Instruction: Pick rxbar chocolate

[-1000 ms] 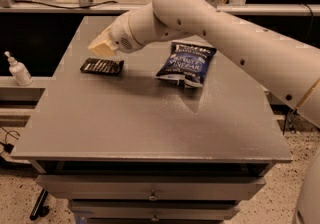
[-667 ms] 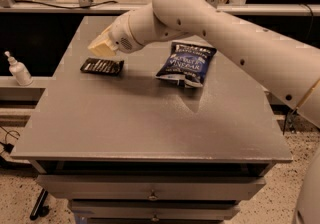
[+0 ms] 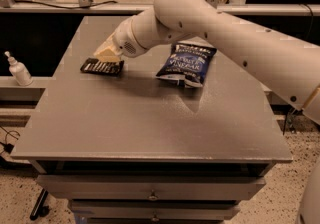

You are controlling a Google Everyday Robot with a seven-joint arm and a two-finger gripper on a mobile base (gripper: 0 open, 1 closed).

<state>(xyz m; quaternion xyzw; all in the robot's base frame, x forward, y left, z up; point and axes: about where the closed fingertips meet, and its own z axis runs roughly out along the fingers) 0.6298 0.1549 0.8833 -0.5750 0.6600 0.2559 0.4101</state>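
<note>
The rxbar chocolate (image 3: pixel 97 67) is a small flat black bar with white lettering, lying on the grey table (image 3: pixel 150 123) at the far left. My gripper (image 3: pixel 107 56) is cream-coloured, at the end of the white arm that reaches in from the right. It sits a few centimetres above the bar's right end, not yet touching it. The gripper's body hides part of the bar's right end.
A blue chip bag (image 3: pixel 187 63) lies to the right of the bar, under the arm. A white pump bottle (image 3: pixel 19 70) stands on a lower ledge left of the table. Metal frame legs stand behind the table.
The gripper has come down and slightly right, from above the bar to above its right end. The bar and chip bag have not moved.
</note>
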